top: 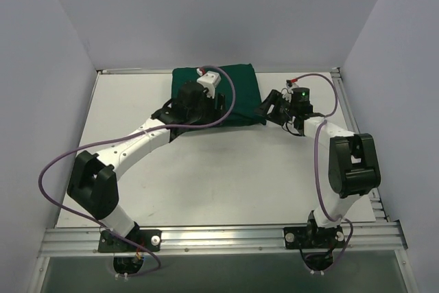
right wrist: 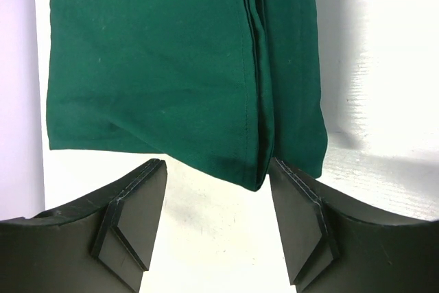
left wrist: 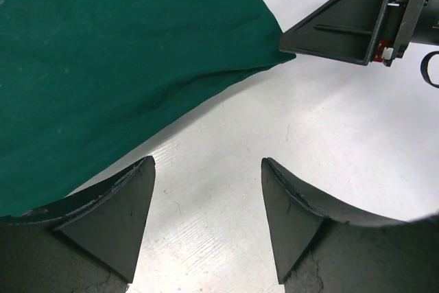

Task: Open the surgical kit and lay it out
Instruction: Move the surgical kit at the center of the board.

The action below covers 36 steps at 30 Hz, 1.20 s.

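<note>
Both arms reach to the far side of the table [top: 206,183], where the dark green cloth wrap [top: 236,87] lies folded as a flat bundle at far centre, near the back edge.

Left gripper [left wrist: 207,166]: jaws stand wide apart. Bare white table shows between the two fingers [left wrist: 116,217] and nothing is held. The wrap's near edge runs diagonally across the left wrist view. It passes just above the finger on the left of that view, and I cannot tell whether that finger touches the cloth. From above, this gripper sits over the near-left part of the bundle.

Right gripper [right wrist: 218,166]: jaws parted to a medium gap, nothing clamped. In its wrist view the wrap hangs down toward the mouth. The stacked, stitched fold edges [right wrist: 257,101] run lengthwise and end at a corner just beside the tip of the right-hand finger [right wrist: 302,224]. Contact there is not resolvable. Table shows between the fingertips below the cloth's hem.

In the left wrist view, the right gripper's black finger points at the wrap's near-right corner [left wrist: 278,56], with its tip at the corner. The top view agrees: the right gripper is at the bundle's right near corner.

Markings: a small red marking shows on the right wrist. Purple cables [top: 62,159] loop along both arms.
</note>
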Available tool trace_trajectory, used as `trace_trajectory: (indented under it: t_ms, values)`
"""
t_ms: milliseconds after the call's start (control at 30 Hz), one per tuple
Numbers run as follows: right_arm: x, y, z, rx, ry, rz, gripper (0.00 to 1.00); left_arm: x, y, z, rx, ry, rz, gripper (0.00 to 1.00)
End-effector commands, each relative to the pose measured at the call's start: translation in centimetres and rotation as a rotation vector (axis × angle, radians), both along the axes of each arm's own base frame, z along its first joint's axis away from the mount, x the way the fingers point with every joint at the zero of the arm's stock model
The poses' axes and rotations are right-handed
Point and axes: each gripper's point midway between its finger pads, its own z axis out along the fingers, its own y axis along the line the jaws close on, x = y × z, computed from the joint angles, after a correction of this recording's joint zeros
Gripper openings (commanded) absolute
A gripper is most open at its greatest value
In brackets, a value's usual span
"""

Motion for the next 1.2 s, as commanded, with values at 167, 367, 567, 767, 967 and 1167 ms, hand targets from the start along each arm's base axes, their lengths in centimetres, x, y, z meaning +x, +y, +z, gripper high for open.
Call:
trace_trajectory:
  t_ms: [167,367,567,767,967,1167]
  values:
    - [1.9,-0.7,1.2,-0.102,-0.086,0.013,0.73,3.4,5.0,3.1,0.084,-0.044,0.286,0.72]
    - [6.0,-0.7,1.2,-0.172,-0.107,0.05,0.87,7.9,11.1,3.5,0.076,0.026,0.473,0.78]
    - [9.3,-0.1,-0.6,-0.183,-0.056,0.072,0.82,11.7,14.9,0.4,0.058,0.141,0.528,0.79]
    - [12.3,0.1,-1.8,-0.203,-0.032,0.079,0.79,13.8,15.7,-3.3,0.098,0.22,0.509,0.78]
    - [12.3,0.5,-3.8,-0.201,0.031,0.09,0.74,14.2,16.2,-7.8,0.112,0.336,0.516,0.76]
    - [10.9,0.7,-4.9,-0.185,0.103,0.089,0.65,13.3,16.6,-11.3,0.124,0.423,0.515,0.68]
